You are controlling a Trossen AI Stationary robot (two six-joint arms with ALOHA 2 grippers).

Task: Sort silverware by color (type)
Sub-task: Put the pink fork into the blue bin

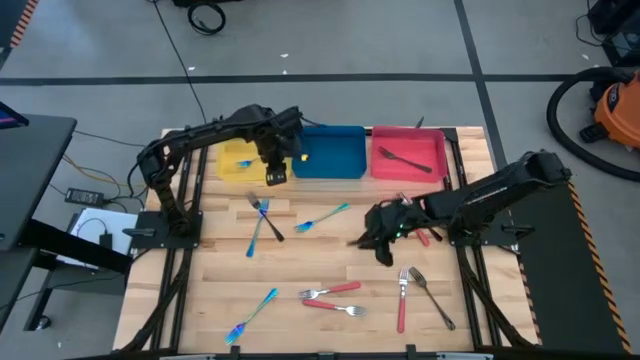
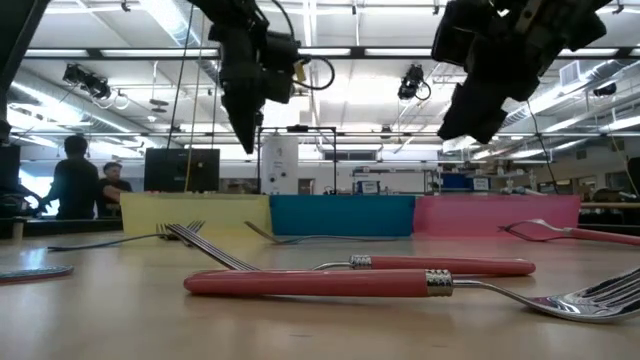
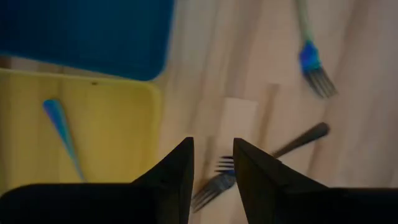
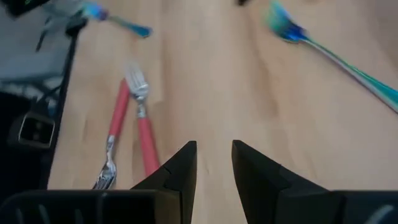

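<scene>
We judge the sorting barely begun: one iridescent blue-teal utensil (image 1: pixel 240 163) lies in the yellow plastic tray (image 1: pixel 226 172) and one dark fork (image 1: pixel 403 159) in the red tray (image 1: pixel 432 166), while the blue tray (image 1: pixel 330 165) looks bare. Most silverware remains scattered on our wooden surface (image 1: pixel 220 280), including the red-handled forks (image 1: pixel 335 299). Our left hand (image 1: pixel 275 176) hovers released and empty near the trays; our right hand (image 1: pixel 378 245), likewise parted, hangs mid-surface holding nothing.

Three trays sit in a row at the wooden table's (image 1: pixel 330 255) twelve o'clock edge: yellow tray (image 1: pixel 232 165) at eleven, blue tray (image 1: pixel 335 152) centred, red tray (image 1: pixel 412 160) at one. An orange vacuum (image 1: pixel 612 110) stands on the floor toward two o'clock.
</scene>
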